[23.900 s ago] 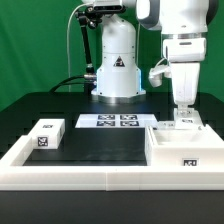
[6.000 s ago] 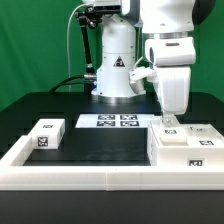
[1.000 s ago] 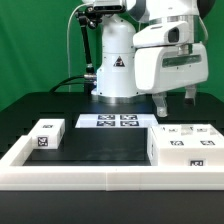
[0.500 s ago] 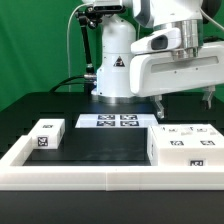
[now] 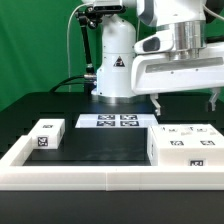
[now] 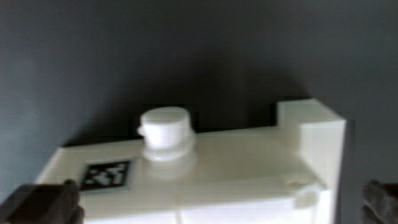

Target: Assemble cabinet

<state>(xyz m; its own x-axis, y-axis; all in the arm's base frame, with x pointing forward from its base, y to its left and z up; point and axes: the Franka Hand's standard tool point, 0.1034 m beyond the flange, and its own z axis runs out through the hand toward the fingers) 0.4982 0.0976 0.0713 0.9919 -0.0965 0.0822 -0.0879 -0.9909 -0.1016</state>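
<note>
1. The jaws stand spread to their widest and hold nothing. They hang over the cabinet shell (image 5: 186,150), with one of the fingers (image 5: 158,101) toward the exterior view's left and the other out past the shell's far side.
2. The cabinet shell sits on the black table (image 5: 100,146) at the exterior view's right, close against the long border rail (image 5: 90,178). Whether it touches the rail cannot be told. Its top carries several square tags.
3. One loose drawer block (image 5: 45,134) lies at the exterior view's left, well apart from the shell. The marker board (image 5: 110,121) lies between them, farther back.
4. The wrist view looks down on a white part with a short round knob (image 6: 166,131), a tag (image 6: 107,176) and a raised corner wall (image 6: 317,128). Both dark fingertips show at the frame's edges, clear of the plastic.
5. Handling, as a judgement: the pieces look like stiff moulded plastic, light, hard and smooth, so they should not give under the jaws but may slide or twist in a weak pinch.
6. The shell is hollow and bulky and would likely skid rather than lift. It is better braced against the rail than carried.
7. The drawer block is best taken across two flat, parallel side faces, low and centred. The knob is a poor hold, being round and narrow.
</note>
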